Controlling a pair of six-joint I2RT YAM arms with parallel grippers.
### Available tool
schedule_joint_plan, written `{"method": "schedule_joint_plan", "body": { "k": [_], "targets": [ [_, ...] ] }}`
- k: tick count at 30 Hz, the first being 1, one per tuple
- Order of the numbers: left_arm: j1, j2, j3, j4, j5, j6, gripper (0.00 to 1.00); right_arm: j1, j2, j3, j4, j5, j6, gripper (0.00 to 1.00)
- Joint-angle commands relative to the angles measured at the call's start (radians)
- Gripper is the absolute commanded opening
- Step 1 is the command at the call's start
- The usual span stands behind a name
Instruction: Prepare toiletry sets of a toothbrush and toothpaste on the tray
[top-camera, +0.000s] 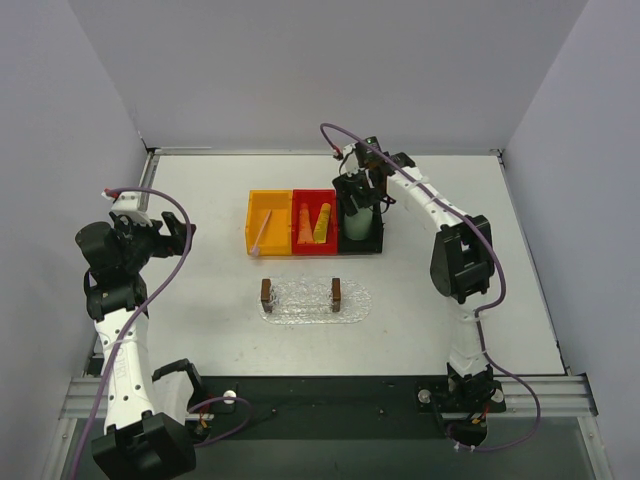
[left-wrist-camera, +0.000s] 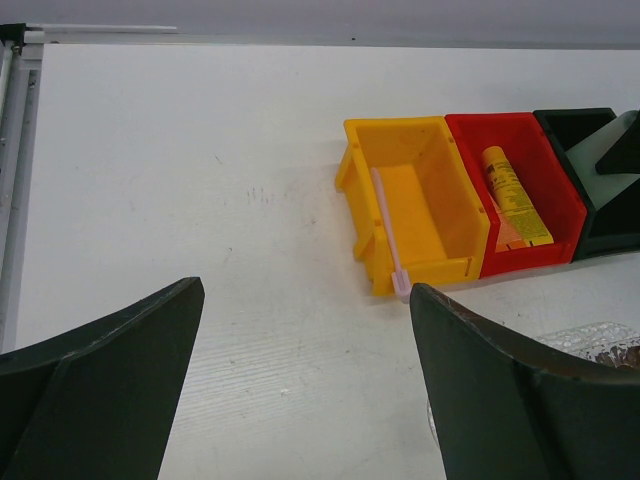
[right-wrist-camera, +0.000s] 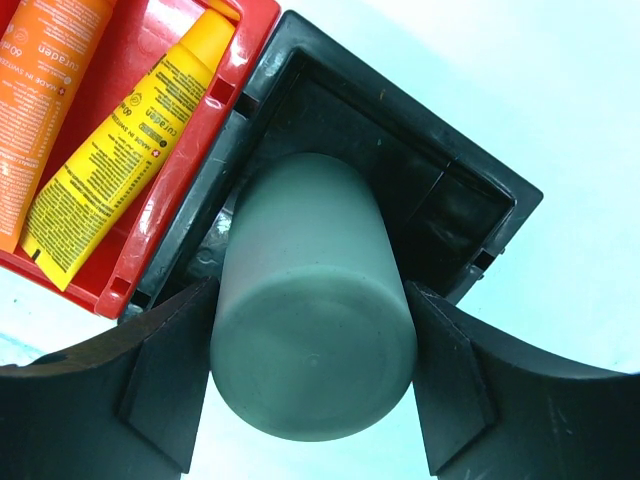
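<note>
The toothbrush (top-camera: 261, 232) (left-wrist-camera: 386, 235) lies slanted in the orange bin (top-camera: 254, 222) (left-wrist-camera: 440, 200). The toothpaste, a yellow tube (top-camera: 322, 222) (right-wrist-camera: 120, 150) and an orange tube (top-camera: 303, 225) (right-wrist-camera: 40, 90), lies in the red bin (top-camera: 313, 195) (right-wrist-camera: 180, 210). The clear tray (top-camera: 300, 308) (left-wrist-camera: 600, 340) sits in front of the bins. My right gripper (top-camera: 360, 205) (right-wrist-camera: 312, 300) is over the black bin (top-camera: 362, 247) (right-wrist-camera: 450, 190), its pads pressed on both sides of a pale green cup (top-camera: 358, 224) (right-wrist-camera: 310, 330). My left gripper (top-camera: 180, 232) (left-wrist-camera: 305, 290) hangs open at the left, holding nothing.
Two small brown blocks (top-camera: 266, 291) (top-camera: 336, 291) stand on the tray. The three bins sit side by side at mid-table. Grey walls surround the table, and its left edge rail (left-wrist-camera: 12, 150) runs close to the left arm.
</note>
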Motion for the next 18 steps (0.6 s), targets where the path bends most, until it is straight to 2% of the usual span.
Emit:
{"method": "schedule_joint_plan", "body": {
  "k": [1, 7, 12, 15, 16, 18],
  "targets": [
    [0.008, -0.016, 0.008, 0.039, 0.022, 0.000, 0.95, -0.006, -0.097, 0.047, -0.037, 0.021, 0.009, 0.40],
    [0.010, -0.016, 0.017, 0.055, 0.036, -0.015, 0.95, -0.006, -0.182, 0.079, -0.063, 0.030, 0.026, 0.28],
    [0.007, 0.002, 0.049, 0.102, 0.166, -0.055, 0.95, -0.004, -0.275, 0.116, -0.093, 0.003, 0.058, 0.20],
    [0.001, 0.045, 0.077, 0.169, 0.285, -0.152, 0.95, -0.004, -0.321, 0.154, -0.120, -0.058, 0.092, 0.16],
    [-0.013, 0.058, 0.090, 0.183, 0.310, -0.226, 0.95, -0.003, -0.335, 0.159, -0.123, -0.081, 0.106, 0.15],
    [-0.036, 0.097, 0.109, 0.289, 0.368, -0.294, 0.95, -0.006, -0.376, 0.168, -0.121, -0.179, 0.129, 0.14]
  ]
}}
